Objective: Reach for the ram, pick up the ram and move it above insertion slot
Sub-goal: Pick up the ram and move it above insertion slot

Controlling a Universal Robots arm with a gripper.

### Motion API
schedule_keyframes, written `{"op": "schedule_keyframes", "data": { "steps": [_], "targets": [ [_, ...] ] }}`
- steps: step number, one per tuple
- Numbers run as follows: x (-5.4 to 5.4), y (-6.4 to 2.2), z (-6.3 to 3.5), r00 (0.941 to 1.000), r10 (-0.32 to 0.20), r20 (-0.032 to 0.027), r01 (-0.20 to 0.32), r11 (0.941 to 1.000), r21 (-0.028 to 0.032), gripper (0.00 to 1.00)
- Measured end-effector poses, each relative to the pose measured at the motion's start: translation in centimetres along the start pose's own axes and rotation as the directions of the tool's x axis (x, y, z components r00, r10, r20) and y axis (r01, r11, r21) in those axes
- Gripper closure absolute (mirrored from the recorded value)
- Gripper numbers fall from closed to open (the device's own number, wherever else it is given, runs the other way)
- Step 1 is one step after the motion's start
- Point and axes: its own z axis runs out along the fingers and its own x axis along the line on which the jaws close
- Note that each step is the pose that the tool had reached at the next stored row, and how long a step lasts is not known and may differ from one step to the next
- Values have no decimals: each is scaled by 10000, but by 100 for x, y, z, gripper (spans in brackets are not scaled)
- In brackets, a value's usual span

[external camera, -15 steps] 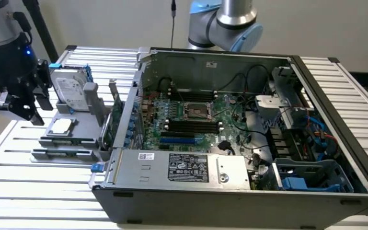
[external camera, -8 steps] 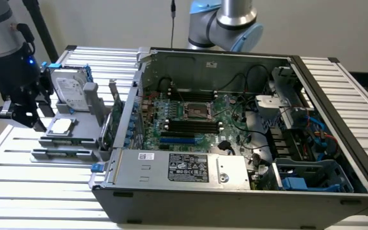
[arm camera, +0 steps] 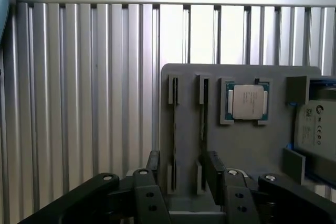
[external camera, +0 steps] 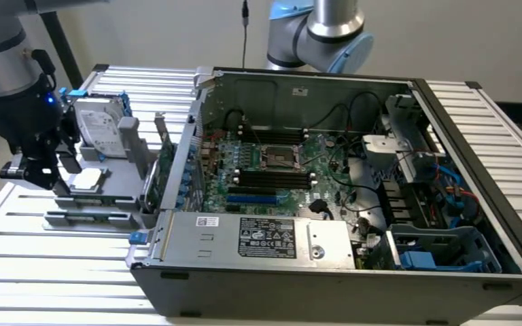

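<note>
Two ram sticks stand on edge in slots of a grey holder (arm camera: 241, 145), showing as thin dark strips: one ram stick (arm camera: 174, 129) and a second (arm camera: 203, 121) beside it. My gripper (arm camera: 184, 174) hangs open above their near ends. Its black fingers (arm camera: 154, 169) stand apart on either side of the first stick, and the other finger is close to the second stick. Nothing is held. In the exterior view my gripper (external camera: 51, 178) is over the holder (external camera: 107, 200) at the exterior view's left. The motherboard's black memory slots (external camera: 274, 178) lie inside the open computer case (external camera: 334, 272).
A square silver processor chip (arm camera: 248, 102) and a hard drive (arm camera: 317, 129) sit on the same holder, next to the sticks. A green expansion card (external camera: 164, 170) stands between holder and case. The case walls, cables and drive cages surround the motherboard. A second arm (external camera: 320, 30) stands behind the case.
</note>
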Motion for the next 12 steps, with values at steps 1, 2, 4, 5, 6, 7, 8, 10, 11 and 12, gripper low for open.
{"op": "schedule_keyframes", "data": {
  "steps": [1,2,4,5,6,7,8,10,11,12],
  "targets": [
    [1,-4,18,10000,-1,1,1,10000,0,52],
    [1,-8,37,10000,-1,1,1,10000,1,52],
    [3,-15,73,10000,-1,0,1,10000,0,52],
    [3,-18,91,10000,-1,0,1,10000,0,52],
    [4,-22,109,10000,-1,0,1,10000,0,52],
    [5,-25,127,10000,0,0,0,10000,0,52],
    [5,-29,144,10000,0,0,0,10000,0,52],
    [7,-35,180,10000,0,1,0,10000,0,52],
    [7,-39,199,10000,-1,0,1,10000,0,52],
    [8,-42,218,10000,-1,0,1,10000,0,52]
  ]
}}
